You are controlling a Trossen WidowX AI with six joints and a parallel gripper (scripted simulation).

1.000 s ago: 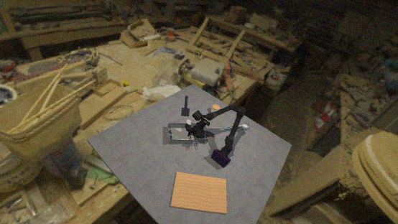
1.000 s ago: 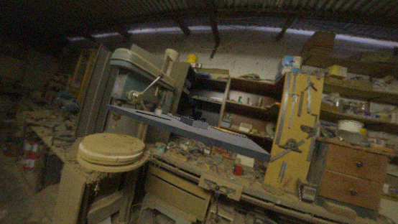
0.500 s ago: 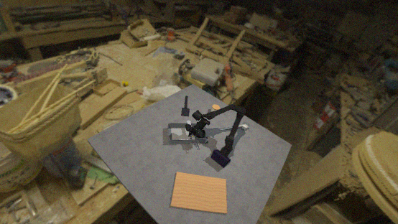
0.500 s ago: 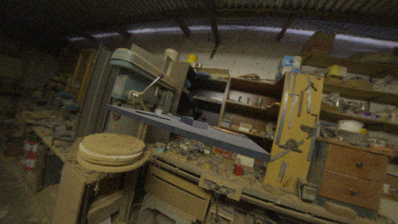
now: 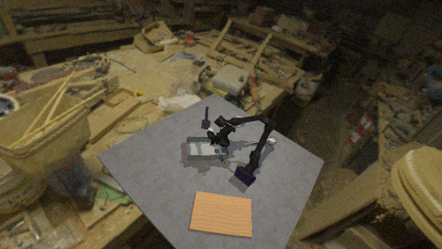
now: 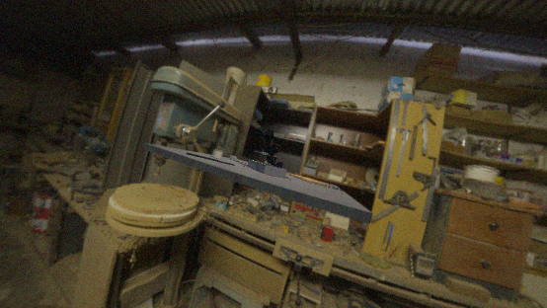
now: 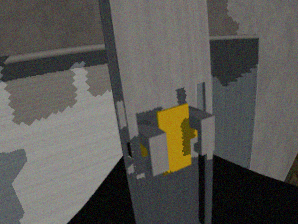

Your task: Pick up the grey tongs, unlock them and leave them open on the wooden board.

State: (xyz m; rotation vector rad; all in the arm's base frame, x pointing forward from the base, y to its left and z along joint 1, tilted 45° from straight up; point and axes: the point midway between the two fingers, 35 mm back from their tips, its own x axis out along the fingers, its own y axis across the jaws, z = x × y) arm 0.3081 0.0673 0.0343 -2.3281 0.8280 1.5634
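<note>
My gripper is shut on the grey tongs. In the wrist view the black fingers press on both sides of the tongs, just below a yellow piece near the hinge. The tongs cross over the roasting tin; whether they still touch its rim cannot be told. The arms look close together. The tips are not clear in any view. The wooden board lies flat on the table, well away from the tin; in the exterior view it is a thin orange strip.
A dark flat-headed utensil lies behind the tin. A ladle-like metal utensil lies to the right, beyond the arm. A small orange object is partly hidden behind the arm. The arm's base stands between the tin and the board's right side.
</note>
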